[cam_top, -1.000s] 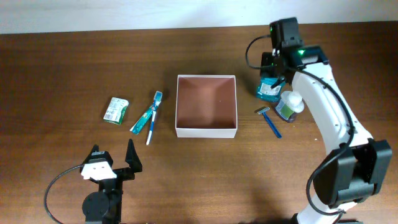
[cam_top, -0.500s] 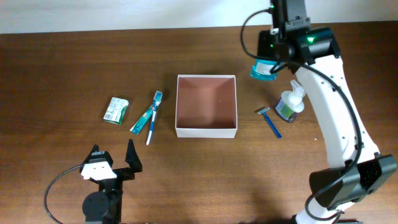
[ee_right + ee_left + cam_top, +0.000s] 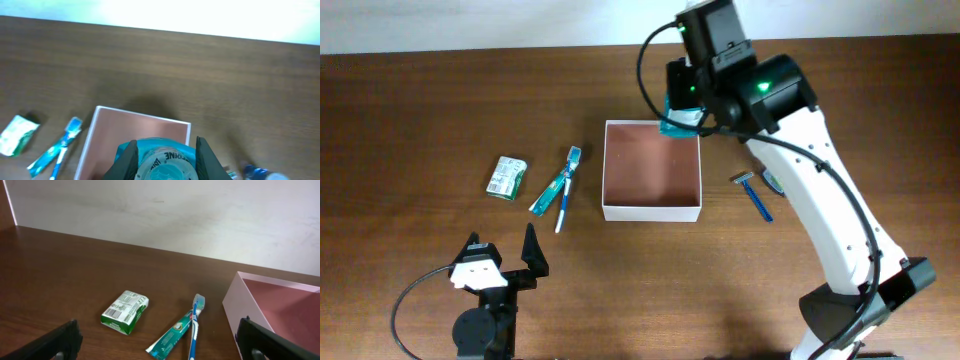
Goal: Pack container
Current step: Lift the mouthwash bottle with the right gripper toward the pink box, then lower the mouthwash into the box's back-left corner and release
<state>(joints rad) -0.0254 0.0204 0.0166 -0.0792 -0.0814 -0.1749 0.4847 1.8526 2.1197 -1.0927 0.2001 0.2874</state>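
Note:
The container (image 3: 652, 210), a square shallow box with white walls and a reddish-brown inside, sits mid-table; it also shows in the left wrist view (image 3: 235, 305) and the right wrist view (image 3: 135, 137). My right gripper (image 3: 682, 112) is shut on a teal mouthwash bottle (image 3: 165, 162) and holds it in the air over the box's back right corner. My left gripper (image 3: 502, 262) is open and empty near the front left edge. A green-and-white packet (image 3: 506, 176), a toothpaste tube (image 3: 549, 192) and a toothbrush (image 3: 567, 187) lie left of the box.
A blue razor (image 3: 754, 195) lies right of the box, with a small bottle (image 3: 772, 182) partly hidden behind my right arm. A pale wall runs along the table's far edge.
My right gripper has lifted the mouthwash bottle from the right of the table and carried it left, to above the box's back right corner. The left arm has not moved.

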